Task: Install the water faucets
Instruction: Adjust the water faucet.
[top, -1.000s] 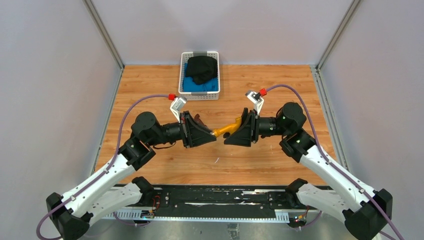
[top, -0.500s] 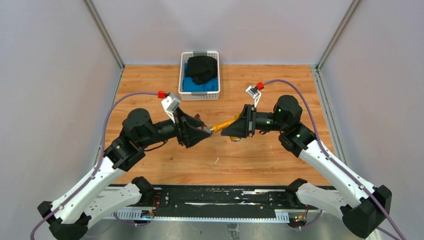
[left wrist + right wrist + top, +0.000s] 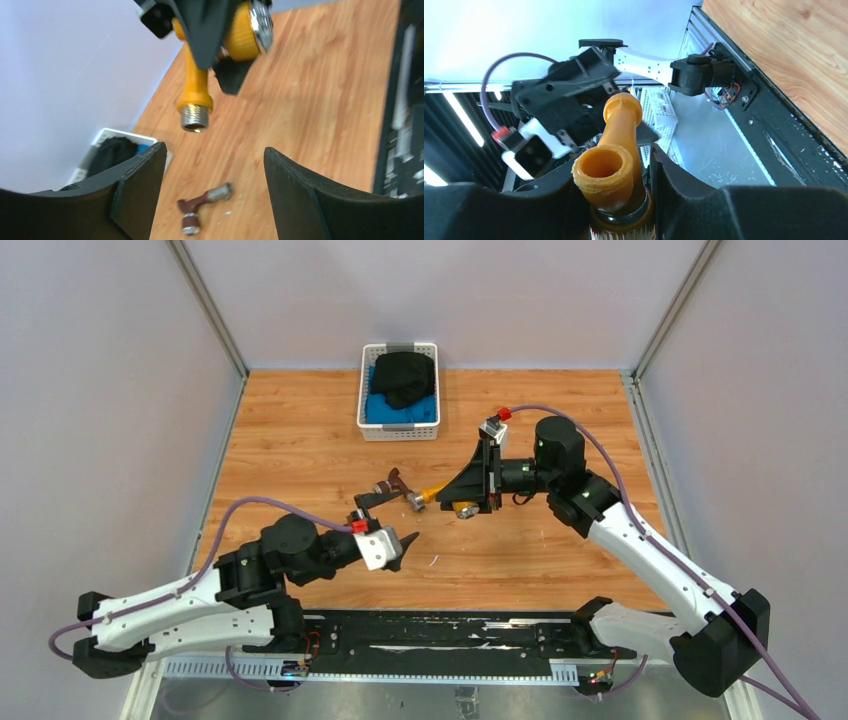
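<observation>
The brass-yellow water faucet (image 3: 432, 494) hangs above the table's middle, and my right gripper (image 3: 452, 496) is shut on its body. In the right wrist view its spout (image 3: 620, 131) sticks out between the fingers (image 3: 684, 192). The left wrist view shows its threaded end (image 3: 194, 116) pointing down toward the camera. The dark reddish-brown faucet (image 3: 388, 491) lies on the wood (image 3: 202, 205), untouched. My left gripper (image 3: 399, 544) is open and empty, near and left of both faucets, with the brown one seen between its fingers (image 3: 137, 192).
A white basket (image 3: 398, 433) with black and blue cloth stands at the back centre. A black rail (image 3: 440, 635) runs along the near edge. Grey walls close in the left, right and back sides.
My left gripper opened, let go of the yellow faucet and turned almost in place. My right gripper closed on that faucet and keeps it, turned slightly, leaving the brown faucet uncovered.
</observation>
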You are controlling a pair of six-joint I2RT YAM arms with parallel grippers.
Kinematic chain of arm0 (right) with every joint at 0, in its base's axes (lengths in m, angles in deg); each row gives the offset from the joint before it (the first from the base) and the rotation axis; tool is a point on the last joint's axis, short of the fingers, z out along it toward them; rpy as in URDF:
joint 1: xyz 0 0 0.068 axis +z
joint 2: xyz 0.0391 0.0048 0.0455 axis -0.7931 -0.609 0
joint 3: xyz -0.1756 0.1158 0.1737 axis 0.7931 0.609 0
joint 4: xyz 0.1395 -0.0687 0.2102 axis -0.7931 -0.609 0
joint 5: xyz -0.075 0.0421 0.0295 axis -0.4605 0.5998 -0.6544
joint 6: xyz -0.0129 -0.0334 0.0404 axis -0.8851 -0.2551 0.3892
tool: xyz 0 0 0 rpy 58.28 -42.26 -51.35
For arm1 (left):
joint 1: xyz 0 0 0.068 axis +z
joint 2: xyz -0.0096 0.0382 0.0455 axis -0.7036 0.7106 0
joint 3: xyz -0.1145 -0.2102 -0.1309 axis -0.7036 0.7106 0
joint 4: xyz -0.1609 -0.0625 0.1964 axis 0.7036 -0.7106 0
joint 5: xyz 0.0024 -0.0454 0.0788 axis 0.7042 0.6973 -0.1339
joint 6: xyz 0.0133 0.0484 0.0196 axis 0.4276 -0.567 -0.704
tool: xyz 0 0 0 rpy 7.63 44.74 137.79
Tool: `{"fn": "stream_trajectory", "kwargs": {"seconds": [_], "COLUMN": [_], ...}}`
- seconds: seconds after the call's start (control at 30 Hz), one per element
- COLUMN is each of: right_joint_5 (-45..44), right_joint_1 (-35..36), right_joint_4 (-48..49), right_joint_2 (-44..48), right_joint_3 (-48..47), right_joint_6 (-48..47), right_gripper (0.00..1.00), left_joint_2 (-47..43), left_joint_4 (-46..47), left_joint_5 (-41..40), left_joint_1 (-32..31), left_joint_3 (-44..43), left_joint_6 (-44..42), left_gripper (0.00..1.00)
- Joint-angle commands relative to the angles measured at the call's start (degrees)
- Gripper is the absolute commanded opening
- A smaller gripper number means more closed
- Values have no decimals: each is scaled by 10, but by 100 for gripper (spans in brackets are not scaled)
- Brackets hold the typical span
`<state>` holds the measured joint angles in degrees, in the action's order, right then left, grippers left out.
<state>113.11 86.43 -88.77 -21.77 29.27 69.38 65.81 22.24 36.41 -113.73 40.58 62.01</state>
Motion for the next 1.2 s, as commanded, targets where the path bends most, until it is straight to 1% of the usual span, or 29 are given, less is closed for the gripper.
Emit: {"fn": "stream_trajectory", "kwargs": {"seconds": [0.0, 0.17, 0.27, 0.37, 0.5, 0.7, 0.83, 1.0, 1.13, 1.17], "right_joint_5": [24, 25, 28, 30, 32, 31, 25, 24, 23, 23], "right_joint_1": [-8, -8, -8, -8, -8, -8, -8, -8, -7, -8], "right_joint_4": [-24, -13, -3, 9, 24, 24, 22, 23, 24, 23], "right_joint_2": [-1, 3, 1, -2, -5, -5, -1, 0, -1, -2], "right_joint_3": [-35, -34, -26, -20, -22, -21, -15, -11, -11, -12], "right_joint_6": [37, 38, 44, 50, 54, 52, 51, 51, 50, 48], "right_gripper": [0, 0, 0, 0, 0, 0, 0, 0, 0, 0], "left_joint_2": [36, 62, 62, 67, 85, 112, 106, 109, 117, 120], "left_joint_4": [54, 103, 136, 141, 141, 156, 176, 178, 179, 178], "left_joint_5": [-119, -157, -149, -141, -124, -121, -115, -112, -108, -108], "left_joint_1": [-38, -46, -47, -48, -48, -48, -48, -48, -48, -48], "left_joint_3": [10, 14, 16, 15, 6, -5, -5, -8, -8, -8], "left_joint_6": [-161, -193, -193, -200, -205, -216, -210, -216, -217, -218], "left_gripper": [75, 75, 75, 74, 69, 59, 57, 56, 47, 43]}}
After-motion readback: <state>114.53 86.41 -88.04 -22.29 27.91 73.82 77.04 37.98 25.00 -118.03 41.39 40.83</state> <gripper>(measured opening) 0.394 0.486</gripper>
